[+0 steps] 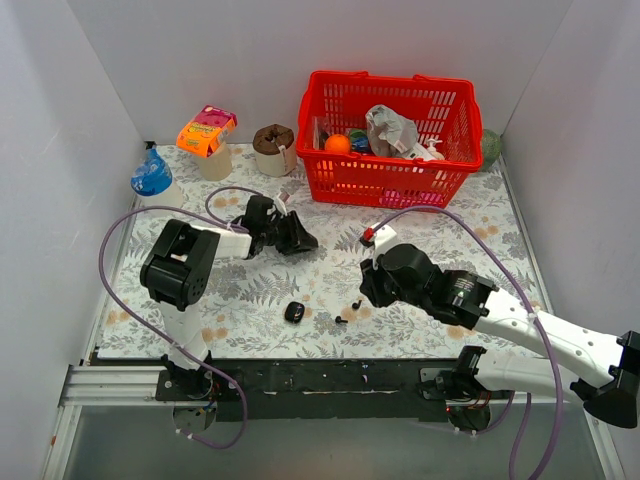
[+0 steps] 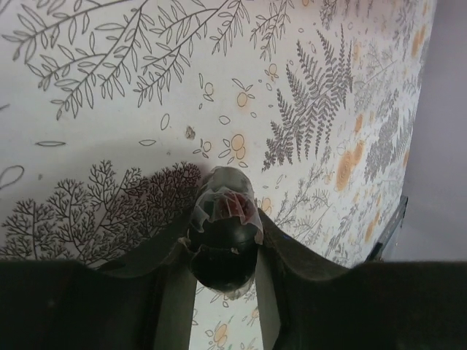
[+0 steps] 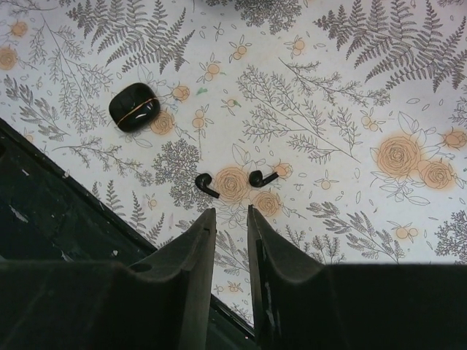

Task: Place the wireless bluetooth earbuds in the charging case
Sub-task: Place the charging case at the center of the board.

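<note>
The left arm is stretching out over the fern-print cloth (image 1: 430, 215), and the left gripper (image 1: 300, 240) is opening around the held case (image 2: 222, 262), a black pebble that seems to have its lid up, though I cannot tell for sure. The right gripper (image 3: 230, 211) is hovering well up with its jaws a little apart and nothing between them, just short of the earbuds (image 1: 357, 303). A closed case (image 3: 134, 106) is lying well apart from them. To my eye the step is picking one bud, so the jaws are needing more room, a straight drop, and a squeeze across the stem rather than along it, since so small and slick a piece is likely to squirt out. Both buds are lying flat. In the wrist view, the first bud (image 3: 207, 184) is pointing its stem down-right toward the fingers, while the second bud (image 3: 261, 177) is running its stem rightward, slightly up.
</note>
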